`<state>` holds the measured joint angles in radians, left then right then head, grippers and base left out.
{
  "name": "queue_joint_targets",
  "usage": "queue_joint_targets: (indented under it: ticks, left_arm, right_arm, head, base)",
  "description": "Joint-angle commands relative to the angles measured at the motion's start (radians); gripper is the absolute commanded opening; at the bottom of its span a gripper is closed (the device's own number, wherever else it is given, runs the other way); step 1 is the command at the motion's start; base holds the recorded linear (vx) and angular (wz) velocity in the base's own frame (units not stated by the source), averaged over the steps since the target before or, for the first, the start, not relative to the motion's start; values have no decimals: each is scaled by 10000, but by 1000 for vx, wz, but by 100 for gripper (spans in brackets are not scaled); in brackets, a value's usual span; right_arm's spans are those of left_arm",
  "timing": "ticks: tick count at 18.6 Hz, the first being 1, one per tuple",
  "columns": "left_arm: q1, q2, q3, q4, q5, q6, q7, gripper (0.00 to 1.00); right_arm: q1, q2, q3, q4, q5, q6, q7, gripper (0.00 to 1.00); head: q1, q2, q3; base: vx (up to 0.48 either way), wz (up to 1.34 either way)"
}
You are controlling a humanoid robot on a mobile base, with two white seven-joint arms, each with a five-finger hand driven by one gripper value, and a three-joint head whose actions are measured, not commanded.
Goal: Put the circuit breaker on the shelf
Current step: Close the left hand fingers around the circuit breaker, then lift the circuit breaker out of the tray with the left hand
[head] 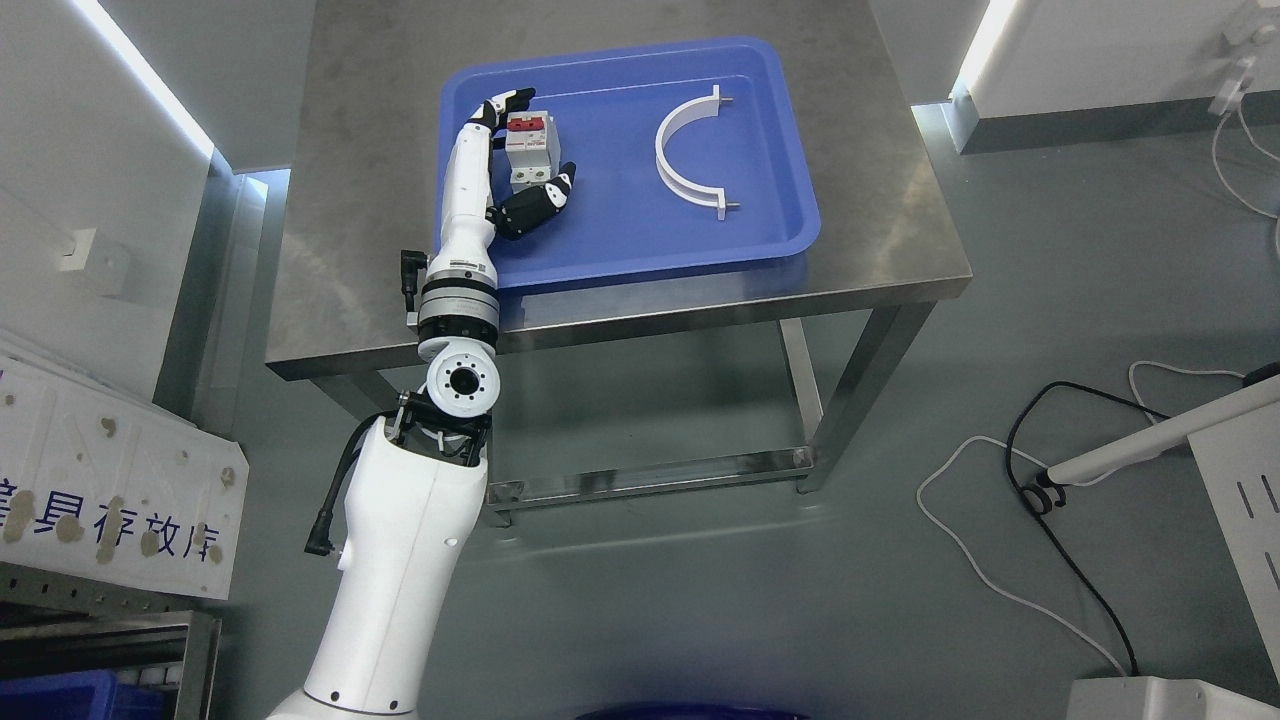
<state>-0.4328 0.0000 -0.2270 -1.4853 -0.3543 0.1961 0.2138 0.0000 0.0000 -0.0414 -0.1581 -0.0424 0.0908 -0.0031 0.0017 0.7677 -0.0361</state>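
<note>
1. Circuit breaker (529, 148): I see it lying in the left part of the blue tray (770, 200), a white block with a red patch at its far end.
2. On my feed the left hand (505, 160) reaches in from the lower left, its white forearm stretched over the near edge of the steel table (880, 150) and into the tray.
3. Its dark fingers (510, 103) curl round the far end of the breaker, and the thumb (548, 196) sits at the near end, so the block lies between them.
4. I cannot tell from here whether the fingertips press on the casing or stand just off it; the hand looks spread wide around the block, not clenched on it.
5. I see the breaker resting flat on the tray floor, not lifted.
6. A white half-ring clamp (685, 150) lies in the right half of the tray, well apart from the breaker and the hand, with its open side facing right.
7. The tray sits on the table top, filling most of its middle and near its front edge.
8. At the lower left of my view stands a white panel with blue lettering (110, 490), and below it the corner of a metal shelf frame (110, 625).
9. White and black cables (1050, 540) trail over the grey floor on the right.
</note>
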Motion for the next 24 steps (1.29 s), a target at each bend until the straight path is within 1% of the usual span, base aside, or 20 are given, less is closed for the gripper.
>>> queue_joint_targets:
  ticks: [1,2,3,4,12,15,17,21,24]
  left_arm:
    - [2,175,106,357,0,-729,71,34]
    - [48,175,213,372,15,-1402,71,17]
    - [64,175,260,433,15,-1894,71,5]
    - [79,175,275,524,15,-2203,86,0]
    - [64,175,306,495,76,-2405,86,0]
    - [18,175,398,174,183,-2696,117,0]
    - [3,175,536,-163,290,-2712,71,1]
    - [2,175,1240,-640,811,-3050,25,1]
    - [2,175,1701,-1007,1867,-3233,25,2]
  right_arm:
    - [153,-175,0,1,9,-433,0,100]
    - [153,-175,0,1,9,-433,0,100]
    - [153,-175,0,1,-6,-433,0,100]
    - [153,-175,0,1,9,-433,0,100]
    - [153,-175,0,1,9,-433,0,100]
    - [153,-175,0,1,-6,-433,0,100]
    - [153,-175,0,1,-6,-433,0,100]
    - [153,-175,0,1,9,-433,0,100]
    - [153,-175,0,1,9,-433,0,100]
  head:
    - [0,0,0]
    - [0,0,0]
    - [0,0,0]
    - [0,0,0]
    - [0,0,0]
    - [0,0,0]
    - [0,0,0]
    - [0,0,0]
    - [0,0,0]
  base:
    - [0,0]
    - [0,0]
    - [0,0]
    - [0,0]
    - [0,0]
    - [0,0]
    - [0,0]
    - [0,0]
    - [0,0]
